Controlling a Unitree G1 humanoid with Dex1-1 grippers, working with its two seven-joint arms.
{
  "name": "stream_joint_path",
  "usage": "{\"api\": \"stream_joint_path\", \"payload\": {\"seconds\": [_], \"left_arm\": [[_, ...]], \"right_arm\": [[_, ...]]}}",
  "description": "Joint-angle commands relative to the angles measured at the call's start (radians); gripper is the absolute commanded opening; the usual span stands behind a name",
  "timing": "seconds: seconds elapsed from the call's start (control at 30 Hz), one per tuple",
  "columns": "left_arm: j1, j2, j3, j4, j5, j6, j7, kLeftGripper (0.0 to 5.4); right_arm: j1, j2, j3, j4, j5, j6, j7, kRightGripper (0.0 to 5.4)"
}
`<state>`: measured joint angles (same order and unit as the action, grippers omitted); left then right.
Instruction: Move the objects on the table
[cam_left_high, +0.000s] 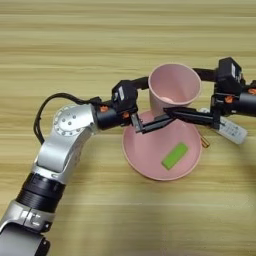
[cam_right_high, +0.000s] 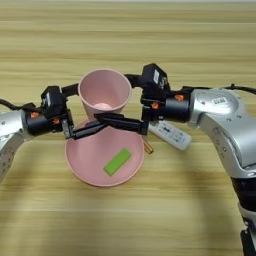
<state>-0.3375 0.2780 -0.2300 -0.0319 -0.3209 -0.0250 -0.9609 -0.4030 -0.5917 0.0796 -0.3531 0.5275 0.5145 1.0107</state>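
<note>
The pale pink cup (cam_left_high: 175, 86) stands upright over the back rim of the pink plate (cam_left_high: 145, 155); whether it rests on the rim I cannot tell. My left gripper (cam_left_high: 157, 101) reaches in from the left, one finger at the cup's rim and the other across its lower front. From the right, my right gripper (cam_left_high: 182, 92) clasps the cup the same way. The two lower fingers overlap in front of the cup. A green bar (cam_left_high: 174, 155) lies in the plate. The white remote (cam_right_high: 170, 134) lies right of the plate, partly under my right arm. The brass stick (cam_right_high: 148, 147) sits by the plate's right rim.
The wood-grain table (cam_left_high: 100, 40) runs bare behind the cup and in front of the plate. My left arm's cable (cam_left_high: 42, 112) loops over the table at the left.
</note>
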Motion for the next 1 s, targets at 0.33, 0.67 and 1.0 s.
{"api": "stream_joint_path", "payload": {"seconds": [0.33,0.67,1.0], "left_arm": [[0.0,-0.012,-0.01,0.011,0.002,-0.004,-0.004,4.1],[-0.002,-0.017,-0.003,0.022,-0.001,-0.007,0.0,4.1],[-0.004,-0.018,0.004,0.035,0.0,-0.013,-0.001,4.1]], "right_arm": [[0.012,-0.008,0.011,-0.003,-0.002,-0.012,0.006,5.4],[0.034,-0.015,-0.011,0.0,0.003,-0.024,0.008,5.4],[0.115,-0.038,-0.115,0.014,0.018,-0.071,0.0,5.4]]}}
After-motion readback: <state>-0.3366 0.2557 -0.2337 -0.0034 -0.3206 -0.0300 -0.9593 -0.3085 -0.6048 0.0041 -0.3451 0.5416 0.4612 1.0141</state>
